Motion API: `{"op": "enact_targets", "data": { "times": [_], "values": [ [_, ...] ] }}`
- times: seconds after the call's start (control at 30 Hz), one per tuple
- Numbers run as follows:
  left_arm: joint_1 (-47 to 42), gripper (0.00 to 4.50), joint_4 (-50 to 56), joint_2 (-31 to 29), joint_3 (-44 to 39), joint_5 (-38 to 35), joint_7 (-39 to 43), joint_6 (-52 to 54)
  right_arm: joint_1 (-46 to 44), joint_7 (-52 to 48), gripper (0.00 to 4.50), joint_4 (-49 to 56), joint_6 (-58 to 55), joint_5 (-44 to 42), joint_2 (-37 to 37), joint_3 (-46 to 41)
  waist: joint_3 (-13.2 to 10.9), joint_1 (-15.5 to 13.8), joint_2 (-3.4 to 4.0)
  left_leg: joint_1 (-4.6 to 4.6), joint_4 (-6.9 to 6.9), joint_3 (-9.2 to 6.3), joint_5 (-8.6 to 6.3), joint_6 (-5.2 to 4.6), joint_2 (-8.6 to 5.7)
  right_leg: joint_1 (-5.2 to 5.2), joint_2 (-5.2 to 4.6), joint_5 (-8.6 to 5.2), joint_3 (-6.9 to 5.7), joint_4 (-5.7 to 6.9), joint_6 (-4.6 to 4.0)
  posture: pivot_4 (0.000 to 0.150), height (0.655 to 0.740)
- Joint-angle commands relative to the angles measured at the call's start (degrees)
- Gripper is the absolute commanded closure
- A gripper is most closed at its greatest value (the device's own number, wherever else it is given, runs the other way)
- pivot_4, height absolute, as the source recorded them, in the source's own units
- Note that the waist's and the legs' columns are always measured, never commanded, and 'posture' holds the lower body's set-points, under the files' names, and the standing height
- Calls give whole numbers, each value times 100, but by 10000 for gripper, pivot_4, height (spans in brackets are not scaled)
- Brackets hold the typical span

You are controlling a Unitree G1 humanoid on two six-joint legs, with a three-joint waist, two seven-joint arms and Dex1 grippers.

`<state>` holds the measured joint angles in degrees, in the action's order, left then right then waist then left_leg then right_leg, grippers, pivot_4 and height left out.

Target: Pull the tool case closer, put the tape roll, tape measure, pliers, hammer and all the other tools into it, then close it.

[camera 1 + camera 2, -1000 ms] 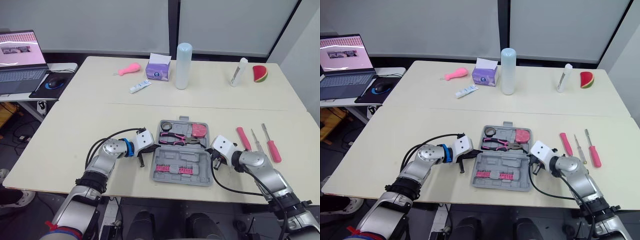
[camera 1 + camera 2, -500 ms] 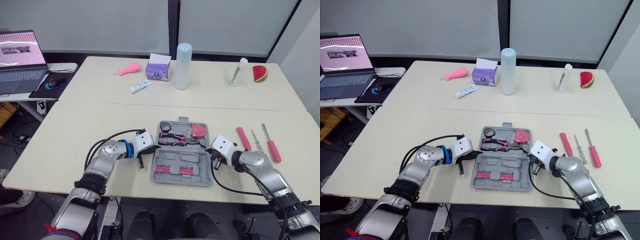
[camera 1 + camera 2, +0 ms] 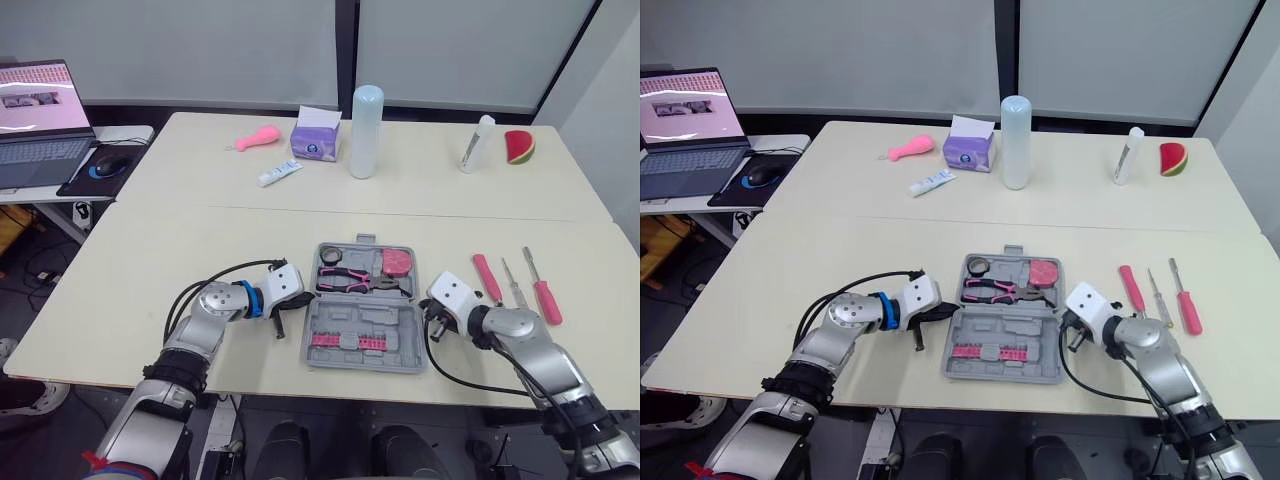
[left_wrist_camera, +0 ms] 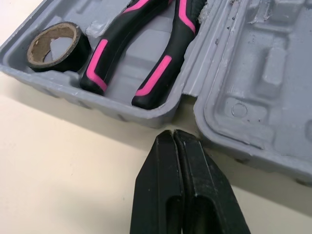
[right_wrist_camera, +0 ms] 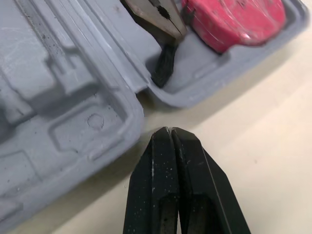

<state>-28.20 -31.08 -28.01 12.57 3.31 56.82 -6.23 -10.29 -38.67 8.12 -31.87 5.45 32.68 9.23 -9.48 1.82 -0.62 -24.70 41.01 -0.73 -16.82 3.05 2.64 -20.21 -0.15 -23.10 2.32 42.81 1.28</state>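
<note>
Here, near the table's (image 3: pixel 130 300) front edge, the left gripper (image 4: pixel 173 136) and right gripper (image 5: pixel 169 131), jaws pressed together, flank the open tool case (image 3: pixel 365 330) at its hinge, apparently to drag it. Inside it lie the tape roll (image 4: pixel 57 47), pliers (image 4: pixel 141 53) and tape measure (image 5: pixel 234 19). The screwdrivers (image 3: pixel 543 292) lie toward the right edge.

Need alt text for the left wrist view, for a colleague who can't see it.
The shut left claw points at the join between the two halves of the open grey tool case. One half holds a black tape roll and pink-and-black pliers.
</note>
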Motion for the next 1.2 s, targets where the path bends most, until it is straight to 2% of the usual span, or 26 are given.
{"op": "enact_targets", "data": {
  "times": [0.03, 0.17, 0.3, 0.43, 0.6, 0.7, 0.73, 0.93, 1.07, 1.2],
  "values": [
    [219, 44746, 75, -278, -304, -155, -59, 136, 264, 264, 45000, 771, -123, -35, 141, -525, 0, 11, 0, 0, 0, -1, 0, -1, 2, 0, 0, 0, 1, 2, 0, 1500, 6921],
    [442, 44746, 334, -593, -804, -637, 47, 218, 909, 410, 45000, 1883, -126, -341, 124, -1350, 0, 12, 0, 0, -3, -4, -1, -1, 4, -4, 2, 0, 3, 7, 0, 1500, 6921],
    [965, 44746, 1008, -927, -1605, -1470, 211, 581, 1847, 520, 45000, 2811, 347, -794, -95, -2590, -1, -19, -2, -6, -6, -16, -1, -1, 2, -1, 1, 0, -3, 4, 0, 1500, 6921],
    [1689, 44746, 1701, -1025, -2451, -1973, -274, 993, 2478, 709, 45000, 3010, 567, -1313, -510, -4022, 1, -19, -1, -6, -6, -14, -2, -2, -2, 7, -2, 0, -1, -11, 0, 1500, 6921],
    [2818, 44746, 2466, -845, -3148, -2282, -923, 1423, 3412, 713, 45000, 2883, 912, -1867, -1046, -5077, 3, -15, 0, -1, -18, -17, -9, -14, 1, 13, -2, 0, -1, -20, 0, 1500, 6921],
    [3342, 36359, 2714, -696, -3356, -2403, -1104, 1530, 3748, 740, 45000, 2657, 1005, -2157, -1285, -5362, 4, 3, 3, 7, -21, -8, -10, -16, 2, 15, -2, 0, 7, -22, 0, 1500, 6921],
    [3510, 32895, 2760, -643, -3420, -2437, -1156, 1546, 3860, 740, 40308, 2564, 1007, -2263, -1361, -5438, 7, 7, 1, 8, -21, -7, -10, -16, 2, 15, -2, 0, 9, -21, 0, 1500, 6921],
    [4010, 13829, 2871, -469, -3606, -2533, -1394, 1544, 4475, 543, 28639, 2127, 1343, -2468, -1493, -5430, 10, -4, 2, 33, -24, -5, -11, -17, 0, 45, -2, -1, 12, -34, 0, 1500, 6921],
    [4122, 616, 2910, -449, -3619, -2550, -1417, 1502, 4600, 552, 18762, 2022, 1390, -2602, -1447, -5323, 12, 2, 2, 61, -34, -5, -12, -17, 1, 84, -1, -1, 11, -66, 0, 1500, 6921],
    [4120, 0, 2912, -466, -3581, -2546, -1426, 1476, 4577, 602, 8060, 1995, 1387, -2644, -1380, -5230, 16, 1, 1, 83, -46, -3, -13, -17, 1, 104, -1, -1, 13, -77, 0, 1500, 6921]
  ]
}}
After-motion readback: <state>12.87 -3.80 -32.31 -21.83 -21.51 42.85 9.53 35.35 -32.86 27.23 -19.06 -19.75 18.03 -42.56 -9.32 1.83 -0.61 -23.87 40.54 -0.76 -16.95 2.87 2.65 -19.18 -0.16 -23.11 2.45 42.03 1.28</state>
